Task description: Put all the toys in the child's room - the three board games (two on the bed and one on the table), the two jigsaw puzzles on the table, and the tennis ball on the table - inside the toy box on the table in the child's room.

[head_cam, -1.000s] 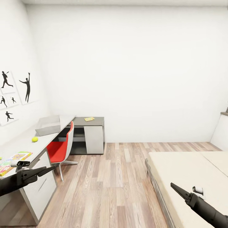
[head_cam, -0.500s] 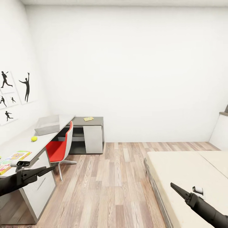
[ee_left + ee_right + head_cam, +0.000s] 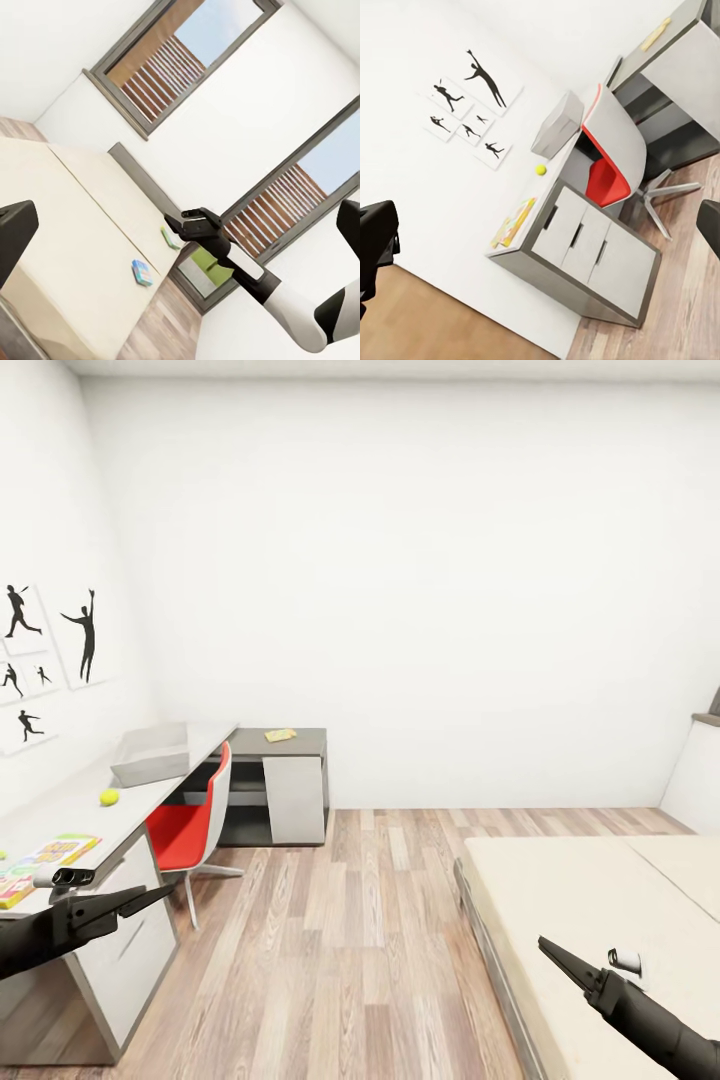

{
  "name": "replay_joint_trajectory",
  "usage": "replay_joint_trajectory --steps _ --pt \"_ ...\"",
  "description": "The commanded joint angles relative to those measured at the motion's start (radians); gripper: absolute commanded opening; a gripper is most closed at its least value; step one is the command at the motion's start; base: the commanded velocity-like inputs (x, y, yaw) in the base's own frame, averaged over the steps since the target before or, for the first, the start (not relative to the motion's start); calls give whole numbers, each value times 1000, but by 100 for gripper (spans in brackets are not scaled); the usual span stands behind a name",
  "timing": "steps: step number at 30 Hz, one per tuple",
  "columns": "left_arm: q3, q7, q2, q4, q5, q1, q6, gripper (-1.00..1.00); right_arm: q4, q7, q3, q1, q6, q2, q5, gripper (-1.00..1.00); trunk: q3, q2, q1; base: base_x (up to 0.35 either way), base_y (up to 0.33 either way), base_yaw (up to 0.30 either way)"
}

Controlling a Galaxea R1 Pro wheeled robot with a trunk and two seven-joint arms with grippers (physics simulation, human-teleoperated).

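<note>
No writing on any box or slab can be read. Taking the bench (image 3: 95, 815) as the landmark: it is L-shaped, its long light grey part running along the wall with the black silhouette sports pictures (image 3: 45, 650), its short dark grey part (image 3: 290, 742) turning off at the far end against the bare white wall.

The toy box (image 3: 152, 755), a light grey lidless bin with slanted sides, stands on the far end of the long part with its long axis running along the bench; its inside cannot be made out. The tennis ball (image 3: 108, 797) lies on the bench top nearer than the toy box and well apart from it. Nearer again, at the bench's near end, the jigsaw puzzles (image 3: 45, 857) lie flat as multicoloured slabs, long axis roughly along the bench. A small pale board game (image 3: 280, 736) lies flat on the dark short part.

A red chair (image 3: 195, 825) is tucked at the bench's inner corner.

Across the wood floor (image 3: 350, 930) from the bench, the bed (image 3: 67, 247) carries two more small flat boxes (image 3: 141, 272) near its far edge, too small to read.

The left pincer (image 3: 150, 898) hangs in front of the bench's near drawers, and the right pincer (image 3: 555, 954) over the bed's edge; both hold nothing, and how far either is open cannot be told.
</note>
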Motion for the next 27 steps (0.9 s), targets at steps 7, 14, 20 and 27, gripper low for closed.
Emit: replay_joint_trajectory --steps 7,14,20,27 --pt "0 -4 -1 1 -1 0 12 100 0 -1 0 1 7 0 -7 100 0 -1 0 -31 0 0" --pt "0 -4 -1 2 -1 0 12 100 0 -1 0 1 8 0 -7 100 0 -1 0 -4 -41 0" --pt "0 -4 -1 1 -1 0 12 100 0 -1 0 1 8 0 -7 100 0 -1 0 -1 -201 0" --pt "0 -4 -1 2 -1 0 12 100 0 -1 0 1 8 0 -7 100 0 -1 0 0 -276 0"
